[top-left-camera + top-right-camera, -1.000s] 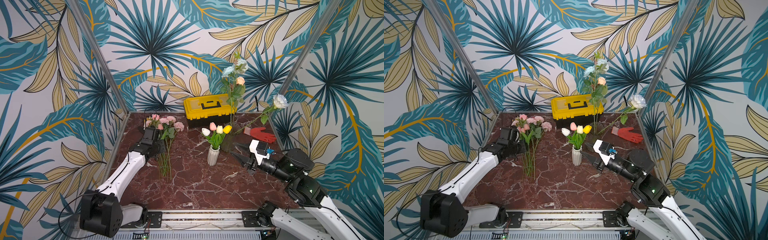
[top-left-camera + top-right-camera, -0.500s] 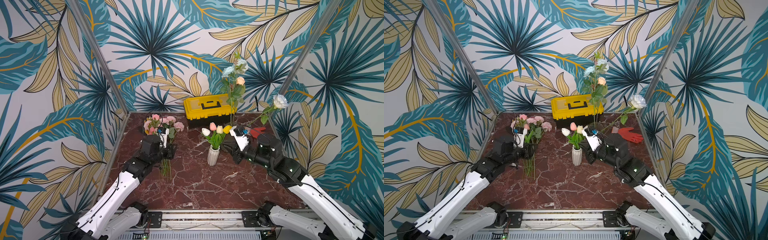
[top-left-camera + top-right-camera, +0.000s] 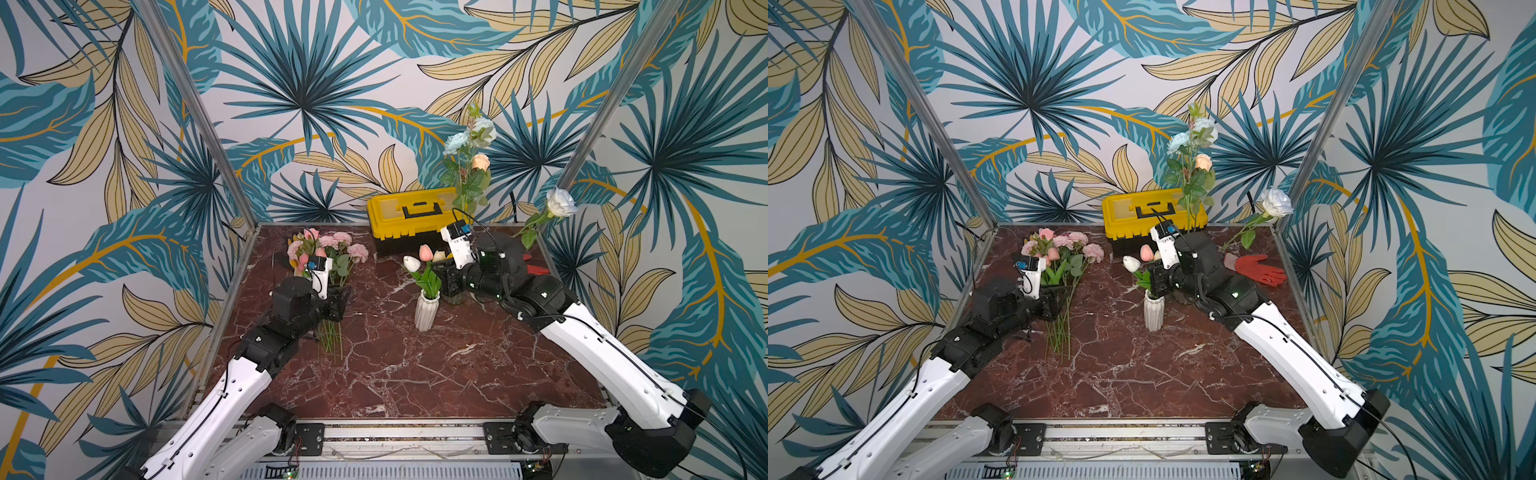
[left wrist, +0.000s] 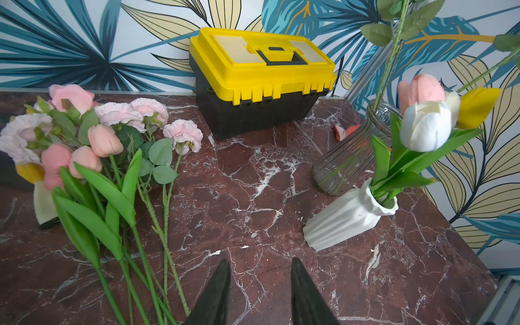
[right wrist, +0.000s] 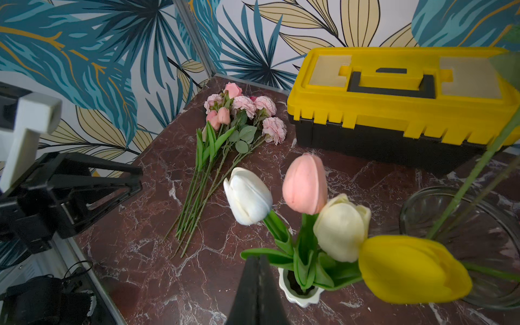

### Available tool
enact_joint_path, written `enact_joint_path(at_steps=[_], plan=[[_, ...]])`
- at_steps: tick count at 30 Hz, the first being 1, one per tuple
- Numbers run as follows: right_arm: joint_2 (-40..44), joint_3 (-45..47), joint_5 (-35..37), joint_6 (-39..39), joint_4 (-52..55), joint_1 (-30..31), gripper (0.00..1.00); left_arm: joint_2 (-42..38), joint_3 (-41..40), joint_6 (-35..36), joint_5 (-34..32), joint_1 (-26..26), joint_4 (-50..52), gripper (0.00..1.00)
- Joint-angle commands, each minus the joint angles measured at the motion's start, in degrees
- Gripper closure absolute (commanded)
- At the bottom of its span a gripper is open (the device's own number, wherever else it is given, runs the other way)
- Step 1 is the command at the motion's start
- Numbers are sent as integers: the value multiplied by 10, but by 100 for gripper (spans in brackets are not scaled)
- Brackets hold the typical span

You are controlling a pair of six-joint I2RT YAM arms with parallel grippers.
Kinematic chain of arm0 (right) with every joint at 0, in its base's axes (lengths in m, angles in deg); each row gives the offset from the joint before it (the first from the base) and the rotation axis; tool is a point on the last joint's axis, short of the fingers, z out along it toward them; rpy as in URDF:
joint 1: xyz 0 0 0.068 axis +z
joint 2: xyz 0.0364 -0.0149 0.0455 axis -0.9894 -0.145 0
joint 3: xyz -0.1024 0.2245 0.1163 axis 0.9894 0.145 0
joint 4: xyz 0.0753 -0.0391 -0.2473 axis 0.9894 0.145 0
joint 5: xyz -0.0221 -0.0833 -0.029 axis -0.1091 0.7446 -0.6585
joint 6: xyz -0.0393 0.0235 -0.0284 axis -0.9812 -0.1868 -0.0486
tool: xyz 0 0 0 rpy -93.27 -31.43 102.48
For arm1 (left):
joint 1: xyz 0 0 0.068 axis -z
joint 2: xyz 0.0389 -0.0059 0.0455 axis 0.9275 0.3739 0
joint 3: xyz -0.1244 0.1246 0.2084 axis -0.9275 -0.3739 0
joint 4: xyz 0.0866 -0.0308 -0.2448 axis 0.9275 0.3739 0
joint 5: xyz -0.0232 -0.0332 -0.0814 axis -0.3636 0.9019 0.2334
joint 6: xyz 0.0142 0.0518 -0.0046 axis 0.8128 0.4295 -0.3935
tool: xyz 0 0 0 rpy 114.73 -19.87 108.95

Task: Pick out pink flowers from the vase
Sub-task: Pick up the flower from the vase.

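The flowers (image 3: 341, 240) are pale to coral pink, the toolbox (image 3: 411, 212) yellow over black, the table (image 3: 415, 374) dark red veined white.

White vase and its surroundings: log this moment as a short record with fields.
white vase: upright on the table, holds white tulip, cream tulip, yellow tulip, pink tulip
pink flowers: piled flat on the table
left gripper: open, empty
right gripper: shut, close to the white vase
glass vase: beside the white vase, tall stems inside
yellow toolbox: closed, by the back wall
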Motion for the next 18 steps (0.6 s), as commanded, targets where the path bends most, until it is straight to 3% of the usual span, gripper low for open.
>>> enact_joint_path(at_steps=[1, 18], plan=[[-22, -19, 29, 34, 34, 1, 100, -10, -18, -4, -9, 0, -12, 63], [-88, -69, 98, 22, 84, 1, 100, -35, -23, -12, -6, 1, -12, 61]])
